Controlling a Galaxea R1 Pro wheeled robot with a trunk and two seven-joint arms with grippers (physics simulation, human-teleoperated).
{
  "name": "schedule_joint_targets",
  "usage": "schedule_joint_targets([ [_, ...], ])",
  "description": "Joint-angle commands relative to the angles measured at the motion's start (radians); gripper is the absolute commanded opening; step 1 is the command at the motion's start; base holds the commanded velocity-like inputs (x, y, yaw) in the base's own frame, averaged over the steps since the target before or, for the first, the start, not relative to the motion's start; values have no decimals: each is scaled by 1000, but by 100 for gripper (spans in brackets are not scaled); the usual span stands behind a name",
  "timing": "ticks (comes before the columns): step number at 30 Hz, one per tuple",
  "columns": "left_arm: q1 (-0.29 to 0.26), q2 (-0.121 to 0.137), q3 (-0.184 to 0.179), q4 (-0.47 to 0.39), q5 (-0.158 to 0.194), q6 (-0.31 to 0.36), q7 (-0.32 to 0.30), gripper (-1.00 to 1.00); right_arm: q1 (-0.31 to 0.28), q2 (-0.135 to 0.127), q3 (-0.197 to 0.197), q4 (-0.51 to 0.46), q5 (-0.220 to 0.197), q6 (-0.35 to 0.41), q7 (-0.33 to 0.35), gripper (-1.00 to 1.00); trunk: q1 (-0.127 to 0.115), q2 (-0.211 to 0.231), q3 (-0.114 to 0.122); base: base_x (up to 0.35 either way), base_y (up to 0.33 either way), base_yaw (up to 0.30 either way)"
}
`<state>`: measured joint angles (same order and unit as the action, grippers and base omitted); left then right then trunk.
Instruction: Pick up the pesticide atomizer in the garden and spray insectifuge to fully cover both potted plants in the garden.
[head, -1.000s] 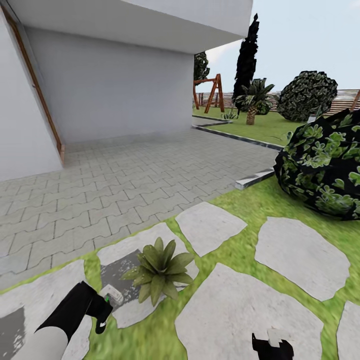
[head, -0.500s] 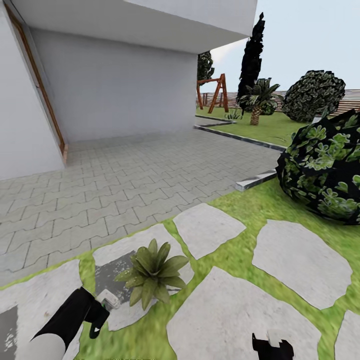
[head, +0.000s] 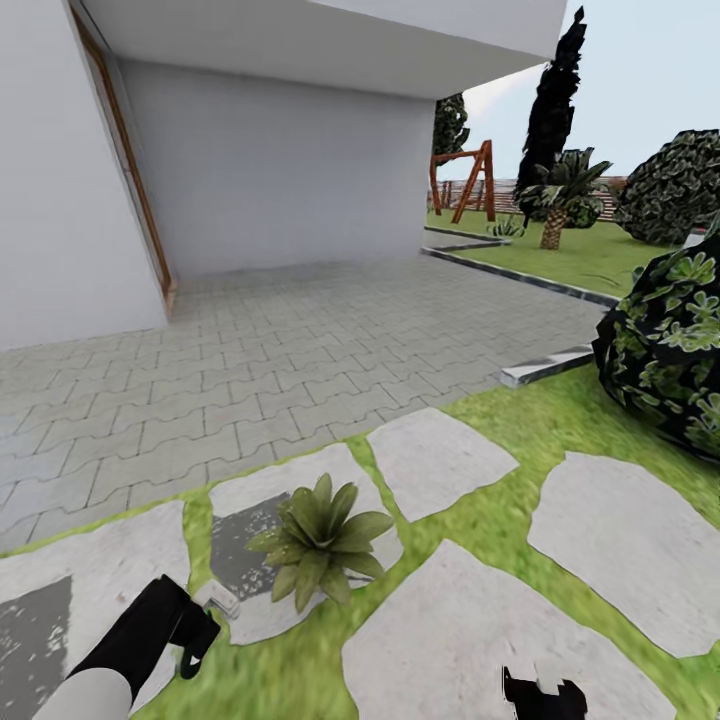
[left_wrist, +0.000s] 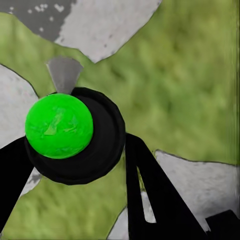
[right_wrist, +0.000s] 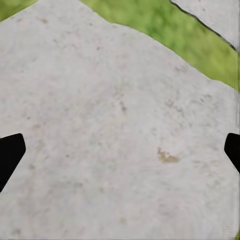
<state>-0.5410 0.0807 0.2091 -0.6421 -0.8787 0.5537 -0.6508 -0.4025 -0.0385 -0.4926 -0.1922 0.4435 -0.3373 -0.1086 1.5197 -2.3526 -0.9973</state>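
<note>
Gripping the sprayer (head: 218, 601) low over the grass, the left gripper (head: 196, 640) has its fingers (left_wrist: 150, 200) clamped around it, the pale head aimed at the potted plant (head: 318, 540) just beside it on a stepping stone (head: 300, 480). The right gripper (head: 543, 695) hangs spread wide over another stone (right_wrist: 110, 130), holding nothing.

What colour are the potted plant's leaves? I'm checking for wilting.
Dull olive green, seen best in the head view: the potted plant beside the left gripper.
</note>
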Motion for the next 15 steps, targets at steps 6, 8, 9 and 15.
schedule_joint_targets([
  [6,0,-1,4,-2,-6,3,-9,-100,-1,0,-6,2,11,-4,-4,100,0,0,-1,0,-271,7],
  [8,0,-1,5,-2,-6,3,-9,-100,-1,0,-6,2,11,-4,-4,100,0,0,-1,0,-272,0],
  [9,0,-1,5,-2,-6,3,-9,-100,-1,0,-6,2,11,-4,-5,100,0,0,-1,0,-272,0],
  [15,-1,-1,5,-4,-6,3,-9,-100,-1,0,-6,2,11,-4,-5,100,0,0,-5,0,-271,135],
])
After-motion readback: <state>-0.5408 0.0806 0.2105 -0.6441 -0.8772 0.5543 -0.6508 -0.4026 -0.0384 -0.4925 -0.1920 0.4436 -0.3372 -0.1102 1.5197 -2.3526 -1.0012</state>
